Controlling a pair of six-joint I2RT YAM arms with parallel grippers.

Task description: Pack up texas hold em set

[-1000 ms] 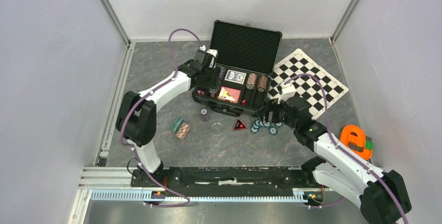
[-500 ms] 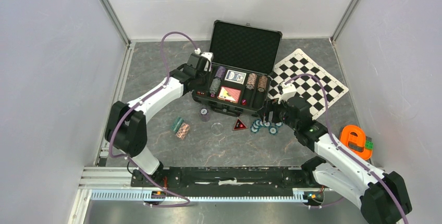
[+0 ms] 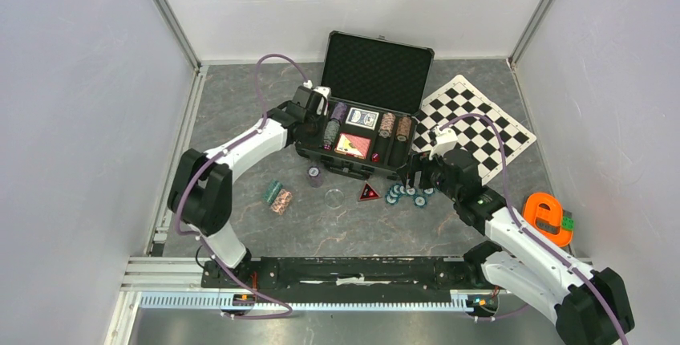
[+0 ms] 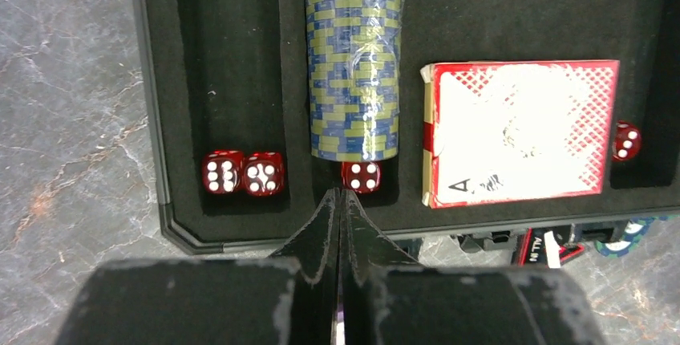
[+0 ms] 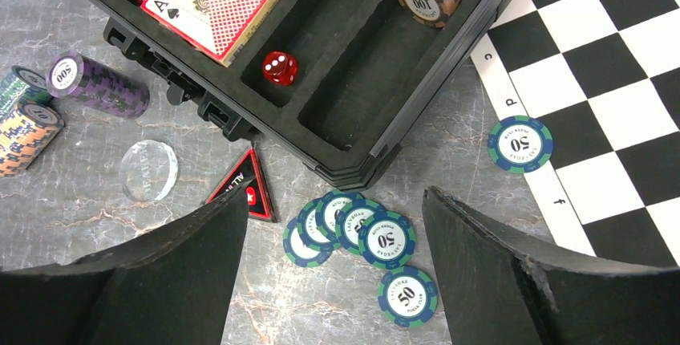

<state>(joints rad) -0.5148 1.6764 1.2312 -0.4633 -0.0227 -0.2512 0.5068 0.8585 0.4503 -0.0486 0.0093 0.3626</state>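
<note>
The black case point(image 3: 377, 72) lies open at the back, its foam tray point(image 4: 232, 56) holding a blue-and-yellow chip roll point(image 4: 354, 72), red dice point(image 4: 242, 173), the red deck point(image 4: 520, 131) and the blue deck point(image 3: 362, 118). My left gripper point(image 4: 341, 194) is shut and empty, above the tray's front left corner point(image 3: 314, 120). My right gripper point(image 5: 335, 200) hangs open over several teal chips point(image 5: 361, 233) lying flat on the table in front of the case's right corner. A purple chip roll point(image 5: 100, 84) and a brown one point(image 5: 24, 128) lie on the table.
The chequered mat point(image 3: 473, 124) lies right of the case, one teal chip point(image 5: 520, 143) on its edge. A clear disc point(image 5: 148, 170) and a red-edged black triangle point(image 5: 244, 188) sit before the case. An orange piece point(image 3: 547, 217) is beside my right arm.
My left gripper has drawn back left over the tray, uncovering the chip rolls in their slot. The right arm has stayed put.
</note>
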